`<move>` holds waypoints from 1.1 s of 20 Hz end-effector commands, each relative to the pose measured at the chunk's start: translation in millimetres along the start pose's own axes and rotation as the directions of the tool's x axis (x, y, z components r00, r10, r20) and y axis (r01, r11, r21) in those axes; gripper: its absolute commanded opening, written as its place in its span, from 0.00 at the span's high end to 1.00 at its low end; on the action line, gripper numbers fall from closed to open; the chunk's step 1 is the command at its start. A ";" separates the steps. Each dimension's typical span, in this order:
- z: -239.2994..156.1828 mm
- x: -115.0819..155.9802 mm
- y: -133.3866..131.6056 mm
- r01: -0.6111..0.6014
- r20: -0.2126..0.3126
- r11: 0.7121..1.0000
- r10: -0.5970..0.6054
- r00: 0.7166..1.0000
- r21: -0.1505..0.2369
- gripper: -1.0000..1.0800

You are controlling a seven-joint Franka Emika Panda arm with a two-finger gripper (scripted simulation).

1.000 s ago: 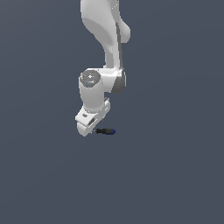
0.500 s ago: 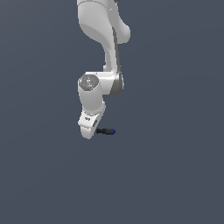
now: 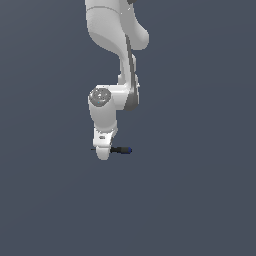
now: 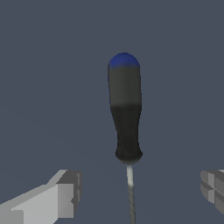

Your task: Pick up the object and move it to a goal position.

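Wrist view shows the screwdriver (image 4: 125, 113) lying flat on the plain grey counter (image 4: 43, 65), with its black handle and blue end pointing away from the camera and its thin shaft running back between the two fingers. The gripper (image 4: 140, 192) has its jaws wide apart, one finger on each side of the shaft, and neither one touches it, so the jaws hold nothing. In the exterior view the screwdriver (image 3: 121, 150) is a tiny thing next to the big white arm (image 3: 112, 60). Its handle sticks out toward the exterior view's right, and a thin bit of shaft pokes out on the other side of the gripper (image 3: 102, 152), which is down low over it. I think the job is only at the start: the gripper looks lined up around the shaft, but the squeeze, the lift and the trip to the goal spot are all left to do. No goal mark shows in either picture, so I cannot tell where the screwdriver has to go. The tip of the shaft is cut off in the wrist view and pokes out past the gripper in the exterior view. The fingertips are hard to make out in the exterior view.
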State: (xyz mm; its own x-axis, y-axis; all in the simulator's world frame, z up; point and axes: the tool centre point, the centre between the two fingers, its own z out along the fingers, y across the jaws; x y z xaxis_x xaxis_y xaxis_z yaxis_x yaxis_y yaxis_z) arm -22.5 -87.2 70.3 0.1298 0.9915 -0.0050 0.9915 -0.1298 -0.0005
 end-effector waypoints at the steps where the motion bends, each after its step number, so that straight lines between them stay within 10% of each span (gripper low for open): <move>1: 2.2 -0.4 -0.6 0.034 -0.002 0.999 -0.034 0.999 0.000 0.04; 22: 45.3 -0.8 -2.6 0.076 -0.005 0.997 -0.076 0.997 -0.001 0.04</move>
State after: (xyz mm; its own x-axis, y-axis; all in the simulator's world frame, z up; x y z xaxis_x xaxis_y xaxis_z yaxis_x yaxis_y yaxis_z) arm -25.1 -87.9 31.9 0.0544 0.9985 -0.0001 0.9985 -0.0544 -0.0006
